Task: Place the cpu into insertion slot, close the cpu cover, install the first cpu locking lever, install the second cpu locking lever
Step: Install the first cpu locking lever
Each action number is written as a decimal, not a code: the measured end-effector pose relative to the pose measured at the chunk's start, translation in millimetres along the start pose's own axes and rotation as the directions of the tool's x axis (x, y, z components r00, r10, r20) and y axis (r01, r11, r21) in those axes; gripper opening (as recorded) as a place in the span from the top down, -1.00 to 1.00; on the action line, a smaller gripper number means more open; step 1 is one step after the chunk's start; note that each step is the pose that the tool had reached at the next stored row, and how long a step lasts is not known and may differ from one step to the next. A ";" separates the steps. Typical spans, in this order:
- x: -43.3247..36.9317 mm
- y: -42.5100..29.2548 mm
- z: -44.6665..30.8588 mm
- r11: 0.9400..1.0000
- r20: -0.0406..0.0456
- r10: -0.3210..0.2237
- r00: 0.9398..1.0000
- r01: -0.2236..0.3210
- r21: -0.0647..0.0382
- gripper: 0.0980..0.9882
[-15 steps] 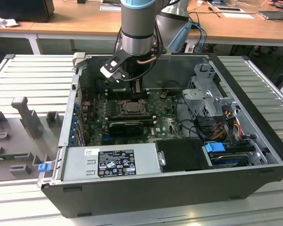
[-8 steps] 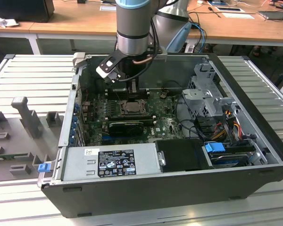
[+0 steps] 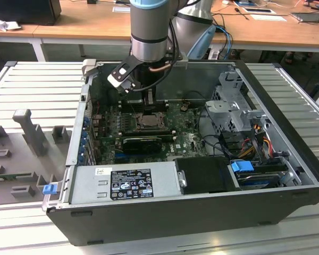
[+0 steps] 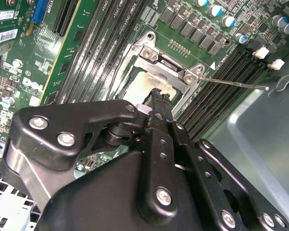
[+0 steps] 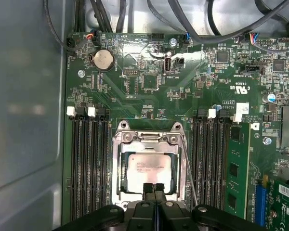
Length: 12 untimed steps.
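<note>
Gripper (image 5: pixel 154 188) fingertips pressed together, gripping nothing, above cpu. Lowered cover frames cpu (image 5: pixel 149 166), seated in insertion slot (image 5: pixel 122 179) mid motherboard (image 5: pixel 135 96). Thin locking lever (image 5: pixel 189 171) slants between cover and memory slots (image 5: pixel 207 163).

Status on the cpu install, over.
Gripper shut, tips low over the cpu. Cpu cover down around the chip. One thin locking lever sticks out to the side, looks unlatched.
</note>
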State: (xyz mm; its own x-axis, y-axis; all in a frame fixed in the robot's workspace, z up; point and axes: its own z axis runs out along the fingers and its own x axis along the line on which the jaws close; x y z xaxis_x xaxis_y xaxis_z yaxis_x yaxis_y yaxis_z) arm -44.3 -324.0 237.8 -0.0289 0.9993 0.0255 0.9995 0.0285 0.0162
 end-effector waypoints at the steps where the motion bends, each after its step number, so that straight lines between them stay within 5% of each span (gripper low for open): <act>1: 0.0 0.0 -0.9 1.000 0.000 0.000 1.000 0.000 0.000 0.98; 12: 0.2 0.1 -6.8 1.000 0.000 0.000 1.000 0.000 0.000 0.98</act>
State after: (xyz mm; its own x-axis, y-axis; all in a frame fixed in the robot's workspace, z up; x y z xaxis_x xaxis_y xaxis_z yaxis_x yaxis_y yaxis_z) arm -44.3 -324.0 244.6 -0.0289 0.9993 0.0255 0.9995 0.0285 0.0162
